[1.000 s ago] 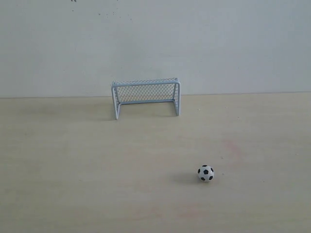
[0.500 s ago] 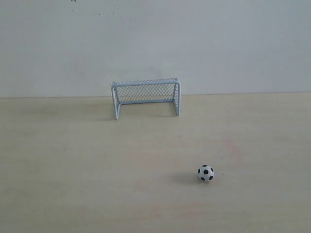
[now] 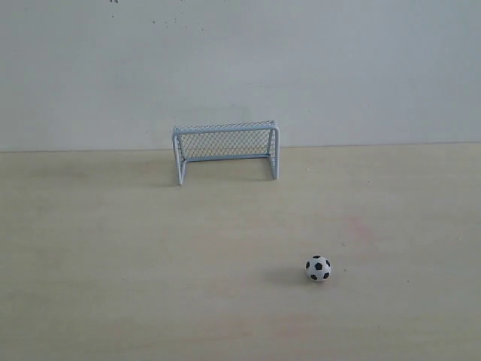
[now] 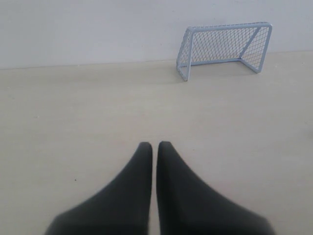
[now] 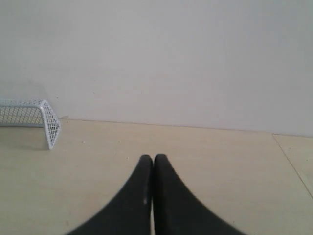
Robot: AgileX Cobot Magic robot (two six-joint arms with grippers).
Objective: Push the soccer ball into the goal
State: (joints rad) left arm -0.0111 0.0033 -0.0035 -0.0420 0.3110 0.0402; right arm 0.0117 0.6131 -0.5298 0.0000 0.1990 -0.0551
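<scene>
The soccer ball (image 3: 318, 268), white with black patches, rests on the pale wooden table (image 3: 113, 256) at the front right in the exterior view. The goal (image 3: 225, 150), a grey-white frame with mesh, stands at the back near the wall, its mouth facing the front. The goal (image 4: 225, 49) also shows in the left wrist view, and part of the goal (image 5: 34, 120) in the right wrist view. My left gripper (image 4: 154, 146) is shut with nothing between its black fingers. My right gripper (image 5: 153, 158) is shut too, and empty. Neither gripper appears in the exterior view, and neither wrist view shows the ball.
A plain white wall (image 3: 240, 68) rises right behind the goal. In the right wrist view a table edge or seam (image 5: 292, 164) runs along one side.
</scene>
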